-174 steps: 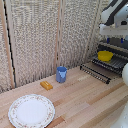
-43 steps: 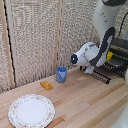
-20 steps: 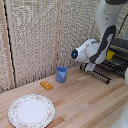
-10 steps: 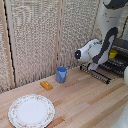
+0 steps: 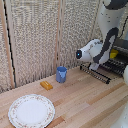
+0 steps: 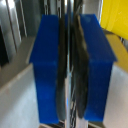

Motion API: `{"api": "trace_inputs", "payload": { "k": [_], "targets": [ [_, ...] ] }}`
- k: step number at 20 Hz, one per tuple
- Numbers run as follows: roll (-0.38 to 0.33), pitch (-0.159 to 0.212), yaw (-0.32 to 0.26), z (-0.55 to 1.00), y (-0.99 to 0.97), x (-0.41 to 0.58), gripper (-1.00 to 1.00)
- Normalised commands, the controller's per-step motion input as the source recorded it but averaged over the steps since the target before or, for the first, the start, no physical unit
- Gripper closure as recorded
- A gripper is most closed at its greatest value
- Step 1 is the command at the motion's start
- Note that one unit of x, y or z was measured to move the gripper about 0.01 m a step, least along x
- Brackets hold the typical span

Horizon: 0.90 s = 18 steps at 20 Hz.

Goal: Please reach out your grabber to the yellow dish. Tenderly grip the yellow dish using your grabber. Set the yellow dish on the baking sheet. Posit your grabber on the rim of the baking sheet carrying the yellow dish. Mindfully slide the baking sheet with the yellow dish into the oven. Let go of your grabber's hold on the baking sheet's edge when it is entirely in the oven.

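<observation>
The blue-tipped fingers [image 6: 47, 70] are pressed together on a thin dark bar, judged the baking sheet's [image 5: 100, 73] front rim. The yellow dish [image 5: 114, 53] sits on it at the oven [image 5: 120, 50] mouth, by the wooden tabletop's far edge. Push level and slowly so the dish stays centred.

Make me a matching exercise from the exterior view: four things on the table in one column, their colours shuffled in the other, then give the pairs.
Things:
1. cup
2. small block
3. plate
4. dish

Colours:
A. white with a floral rim
B. yellow
C. blue
D. orange

Pairs: 1-C, 2-D, 3-A, 4-B
</observation>
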Motion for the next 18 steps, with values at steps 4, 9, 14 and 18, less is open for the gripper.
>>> {"api": "trace_inputs", "payload": {
  "k": [4, 9, 14, 18],
  "targets": [
    [-0.063, -0.008, -0.006, 0.4, -0.98, 0.105, 1.0],
    [-0.096, -0.03, -0.002, 0.34, -0.93, 0.115, 1.0],
    [-0.112, -0.016, 0.001, 0.41, -0.71, 0.194, 1.0],
    [-0.062, 0.005, 0.012, 0.23, -0.25, 0.229, -1.0]
  ]
}}
